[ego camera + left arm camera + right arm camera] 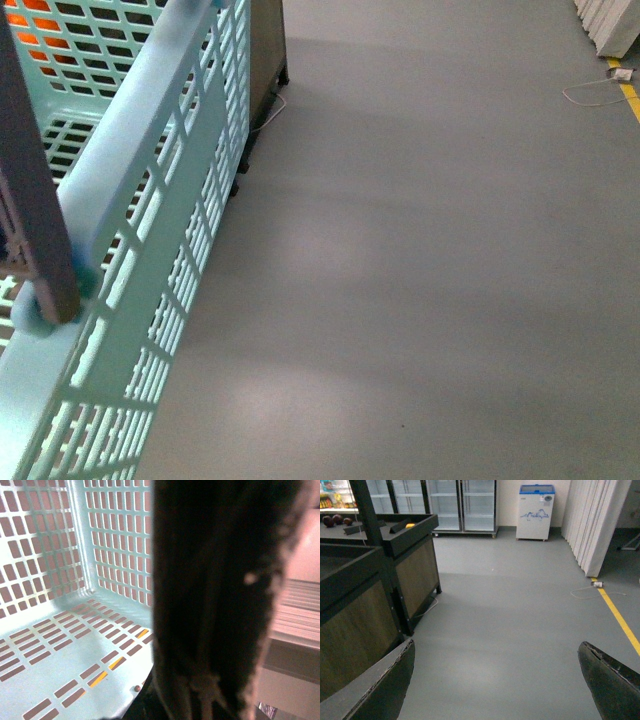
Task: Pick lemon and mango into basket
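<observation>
The pale blue-green basket [150, 130] fills the left of the front view, lifted off the floor, with its brown handle [35, 180] crossing in front. In the left wrist view the slotted basket floor [50, 655] holds nothing that I can see, and the dark handle [215, 605] fills the middle. My left gripper [195, 695] is shut on the handle, its fingers mostly hidden. My right gripper [496, 650] hangs open over bare grey floor, with nothing between its fingers [380, 690]. No lemon or mango shows that I can name.
A dark wooden display stand [415, 565] stands close on the left, its corner [265, 50] behind the basket. On it lie a small yellow-orange fruit [410, 525] and dark red ones [335, 519]. Further off are glass-door fridges [462, 505], a white freezer [536, 510], a curtain [595, 520] and a yellow floor line [620, 620].
</observation>
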`<action>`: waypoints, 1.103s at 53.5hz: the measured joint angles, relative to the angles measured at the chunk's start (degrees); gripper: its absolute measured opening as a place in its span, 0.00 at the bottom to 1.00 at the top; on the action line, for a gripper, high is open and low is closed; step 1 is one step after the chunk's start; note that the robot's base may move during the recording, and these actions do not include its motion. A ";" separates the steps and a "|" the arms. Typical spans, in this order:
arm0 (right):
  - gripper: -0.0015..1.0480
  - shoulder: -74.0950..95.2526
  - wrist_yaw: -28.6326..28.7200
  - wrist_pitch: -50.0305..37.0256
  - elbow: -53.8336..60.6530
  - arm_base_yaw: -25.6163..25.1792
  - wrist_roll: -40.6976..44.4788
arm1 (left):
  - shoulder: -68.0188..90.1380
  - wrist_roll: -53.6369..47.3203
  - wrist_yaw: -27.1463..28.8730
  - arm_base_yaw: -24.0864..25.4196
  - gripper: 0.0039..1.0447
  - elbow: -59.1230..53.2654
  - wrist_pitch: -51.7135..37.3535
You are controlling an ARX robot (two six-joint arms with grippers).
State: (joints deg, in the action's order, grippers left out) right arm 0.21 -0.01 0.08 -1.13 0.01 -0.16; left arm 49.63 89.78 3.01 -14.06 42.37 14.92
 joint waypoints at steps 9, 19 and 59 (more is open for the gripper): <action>0.92 0.00 0.00 0.00 0.00 0.00 -0.02 | 0.00 0.02 0.00 0.00 0.05 0.00 0.00; 0.92 0.00 -0.02 0.00 0.00 0.00 0.00 | -0.02 0.00 0.00 0.00 0.05 0.00 0.00; 0.92 0.02 0.00 0.00 0.00 0.00 0.00 | -0.02 0.07 -0.09 -0.07 0.05 -0.04 0.00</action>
State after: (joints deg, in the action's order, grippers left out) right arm 0.23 -0.01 0.08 -1.13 0.01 -0.16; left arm 49.60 89.84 2.92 -14.13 42.33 14.92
